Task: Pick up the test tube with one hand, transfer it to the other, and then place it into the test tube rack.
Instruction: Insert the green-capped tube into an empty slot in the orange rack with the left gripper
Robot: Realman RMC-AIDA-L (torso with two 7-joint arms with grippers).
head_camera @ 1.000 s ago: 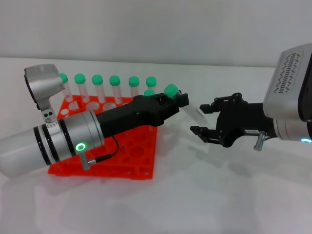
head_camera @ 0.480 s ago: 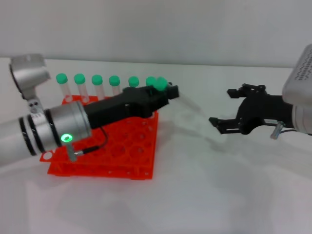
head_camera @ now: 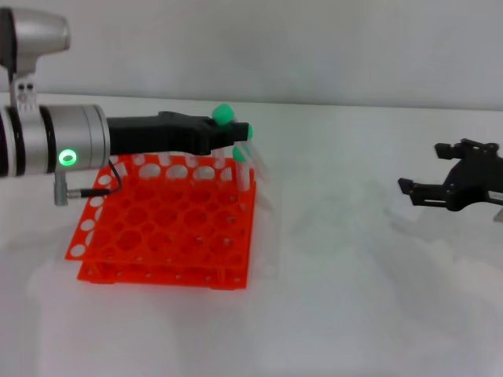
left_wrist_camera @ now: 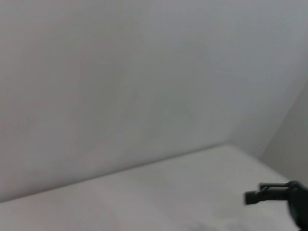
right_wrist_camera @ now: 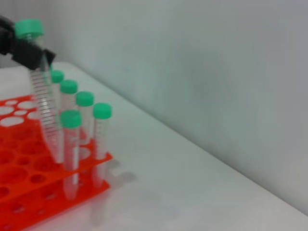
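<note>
The test tube rack (head_camera: 169,224) is the largest thing here, bright orange, and I will place everything else from it. Its far row already holds several green-capped tubes (right_wrist_camera: 79,125); in the right wrist view they stand upright in the holes at the far corner.

The left gripper (head_camera: 228,135), on the arm with the green ring light (head_camera: 67,157), reaches over the far edge of the rack, toward the corner that faces the other arm. Its fingers are closed on the test tube (right_wrist_camera: 44,103), gripping it just under the green cap. The tube hangs downward from the fingers, with the cap on top and the pointed tip low. Its long axis is nearly vertical but a little tilted, and the lower end is close beside the standing tubes at that corner. I cannot tell whether the tip is already inside a hole or only above one.

The right gripper (head_camera: 440,184) is well apart from the rack, far out on the side away from the left arm. Its fingers are spread apart and hold nothing.

In my judgement the handover is done and only the insertion remains. The left gripper is the nearer one, and the next move depends on bringing the tube upright over a free hole before lowering it.
</note>
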